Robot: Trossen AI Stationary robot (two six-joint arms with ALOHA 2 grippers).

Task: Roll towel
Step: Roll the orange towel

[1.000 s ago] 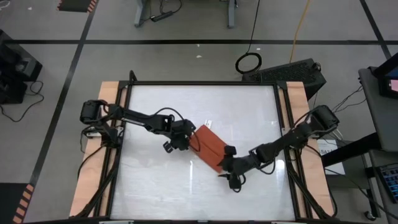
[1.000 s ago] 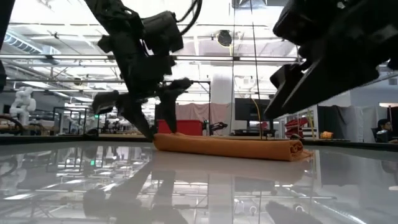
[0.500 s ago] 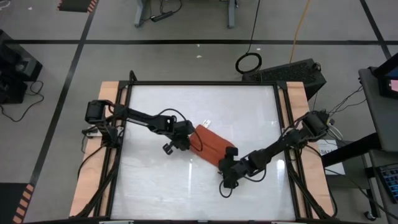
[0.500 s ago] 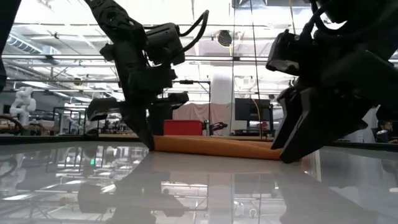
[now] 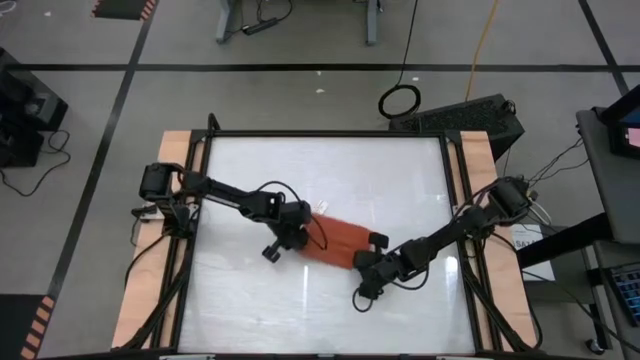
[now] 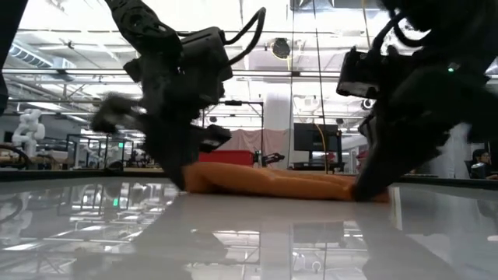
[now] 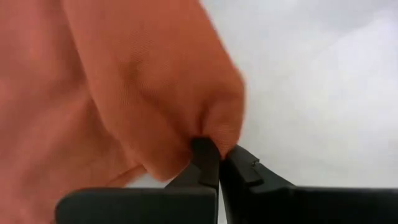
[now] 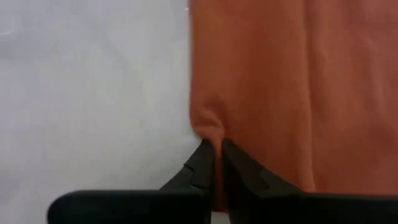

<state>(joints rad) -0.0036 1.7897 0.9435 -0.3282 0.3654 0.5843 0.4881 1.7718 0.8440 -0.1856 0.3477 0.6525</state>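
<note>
**Both claws pinch the towel's near edge, ready to roll on**

The rust-orange towel (image 5: 335, 240) lies partly rolled near the middle of the white counter (image 5: 400, 170), set at a slant between the two arms. The left claw (image 7: 219, 163) is closed tight on a puckered fold at one corner of the cloth, and the right claw (image 8: 217, 157) is likewise clamped on a small tuck of fabric at the edge near the other end. In the low view the towel is a low, slightly humped strip, with the left arm at one end and the right arm at the other, both claws down at counter level.

The step in hand looks like the next turn of the roll: the edge is gripped at both ends and already turned over into a thick band. To do it well, the two claws should probably lift only slightly and carry the edge over the cloth together, keeping level with each other so that the roll stays straight and not as a cone. Each pinch holds little fabric, so a sharp tug could pull a corner free; a slow, even turn seems the safer course. Keeping the cloth taut between the grips should prevent sagging in the middle.
</note>
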